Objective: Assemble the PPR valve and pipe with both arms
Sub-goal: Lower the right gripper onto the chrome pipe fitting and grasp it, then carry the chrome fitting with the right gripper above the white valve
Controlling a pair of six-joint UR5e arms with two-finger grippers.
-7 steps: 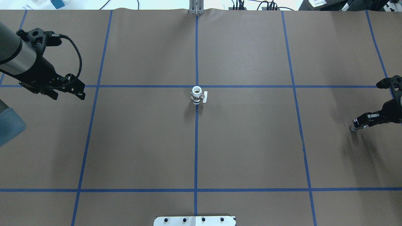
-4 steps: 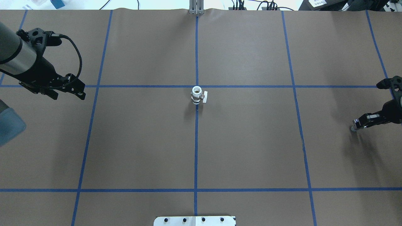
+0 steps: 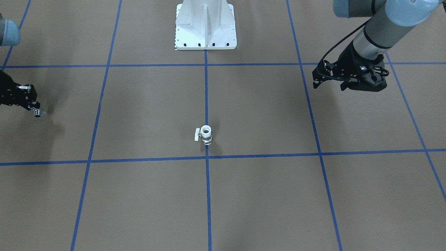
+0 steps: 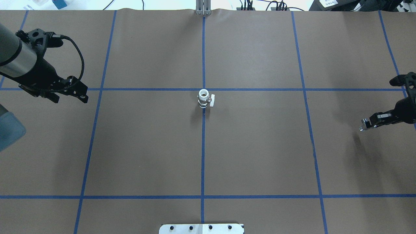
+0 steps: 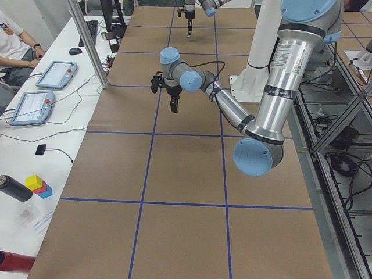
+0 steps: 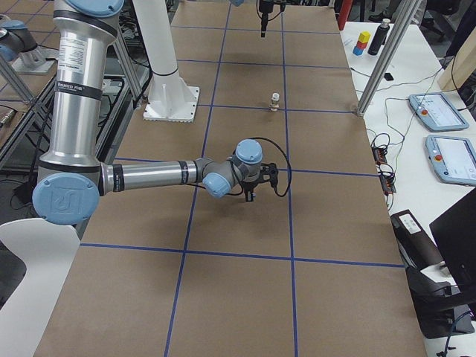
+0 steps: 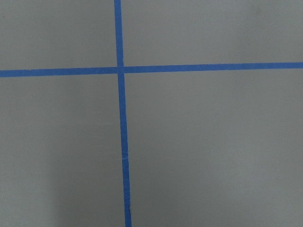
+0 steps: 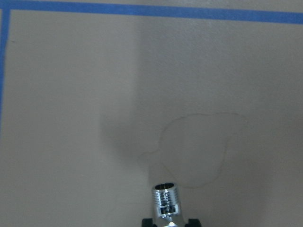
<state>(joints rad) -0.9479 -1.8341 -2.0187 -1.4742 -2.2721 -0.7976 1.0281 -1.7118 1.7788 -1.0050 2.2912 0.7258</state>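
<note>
The PPR valve (image 4: 204,98) stands upright on the blue centre line at the middle of the table, with its white lever to one side; it also shows in the front view (image 3: 205,134) and far off in the right view (image 6: 274,101). My right gripper (image 4: 364,125) is at the table's right edge, shut on the small chrome pipe (image 4: 362,128), held just above the paper. The pipe's threaded end pokes out in the right wrist view (image 8: 165,201) and in the front view (image 3: 37,113). My left gripper (image 4: 70,97) hangs open and empty at the far left, well away from the valve.
Brown paper with a blue tape grid (image 7: 119,68) covers the table. The white bolted pedestal base (image 3: 205,26) stands at the robot's side of the table. Tablets and cables lie on the side bench (image 5: 55,72) past the far edge.
My right gripper has moved a little toward the table's centre and farther from the robot with the pipe in it. The left arm has barely shifted. The valve has not moved.
</note>
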